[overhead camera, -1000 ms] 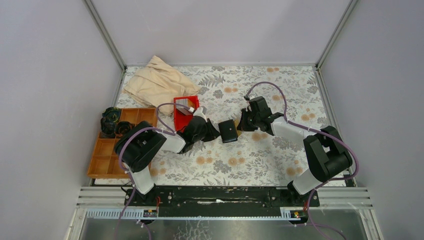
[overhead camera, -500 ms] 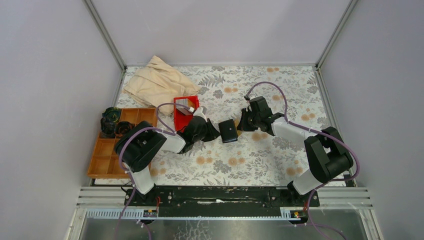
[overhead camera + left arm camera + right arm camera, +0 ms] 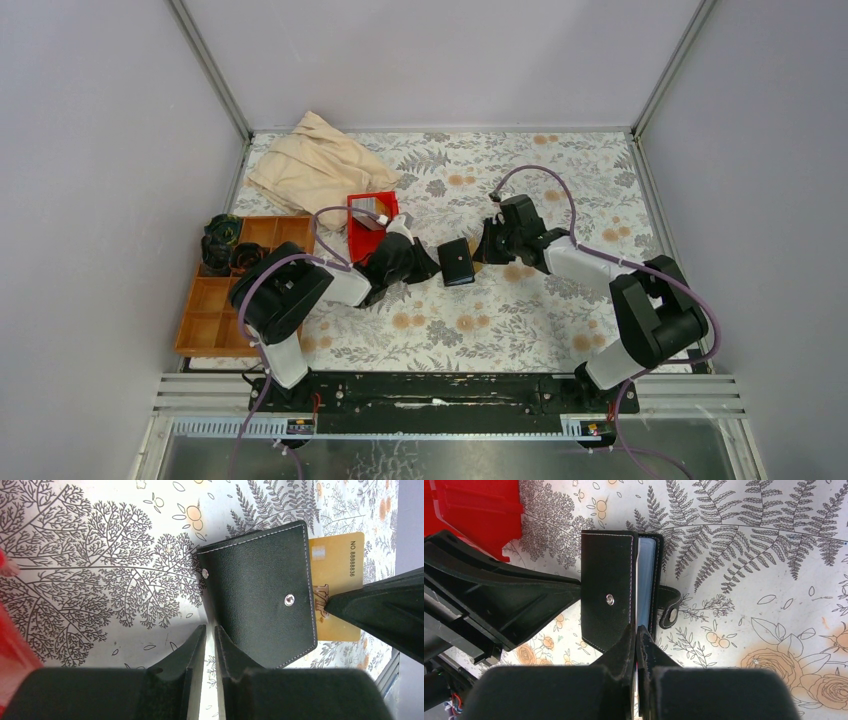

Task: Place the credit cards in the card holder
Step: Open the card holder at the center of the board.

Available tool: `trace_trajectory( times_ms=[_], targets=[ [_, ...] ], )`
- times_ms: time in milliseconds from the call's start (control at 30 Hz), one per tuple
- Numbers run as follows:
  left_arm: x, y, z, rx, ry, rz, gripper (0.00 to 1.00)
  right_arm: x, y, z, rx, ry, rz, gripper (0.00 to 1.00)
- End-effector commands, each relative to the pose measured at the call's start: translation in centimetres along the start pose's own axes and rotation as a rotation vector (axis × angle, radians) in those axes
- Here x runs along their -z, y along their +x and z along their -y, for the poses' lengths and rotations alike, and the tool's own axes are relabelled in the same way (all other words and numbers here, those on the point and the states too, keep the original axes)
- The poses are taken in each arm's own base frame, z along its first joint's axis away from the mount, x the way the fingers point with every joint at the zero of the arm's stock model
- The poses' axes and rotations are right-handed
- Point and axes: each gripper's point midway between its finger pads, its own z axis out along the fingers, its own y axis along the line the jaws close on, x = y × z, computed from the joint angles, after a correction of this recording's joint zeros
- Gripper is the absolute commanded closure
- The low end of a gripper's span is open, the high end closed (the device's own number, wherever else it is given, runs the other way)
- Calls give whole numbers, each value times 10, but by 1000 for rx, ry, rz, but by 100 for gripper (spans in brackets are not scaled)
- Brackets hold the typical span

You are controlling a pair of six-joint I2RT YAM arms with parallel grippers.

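The card holder [image 3: 458,262] lies mid-worktop [image 3: 520,320] between the two arms, its cover lifted a crack on the right side. The right fingers [image 3: 624,647] are pinched tight on a tan card [image 3: 336,575], which pokes out past the holder's right edge, seemingly part-way into a pocket. The left fingers [image 3: 192,652] stand narrow at the holder's left edge, one over the leather; whether they truly nip it cannot be told. If that left brace is loose, the push could shove the whole holder leftward toward the red bin [image 3: 368,228] rather than seat the card. A slightly skewed card might also catch the pocket's lip and bow, or slide under the cover instead.
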Motion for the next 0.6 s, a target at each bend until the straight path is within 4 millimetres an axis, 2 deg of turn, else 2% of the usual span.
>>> trace_trajectory(
  times_ms=[0, 567],
  targets=[
    [9, 53, -51, -10, -152, -161, 80, 11, -18, -21, -8, -90, 68, 100],
    [11, 74, -53, -33, -153, -216, 82, 12, -12, -27, -55, -145, 91, 100]
  ],
)
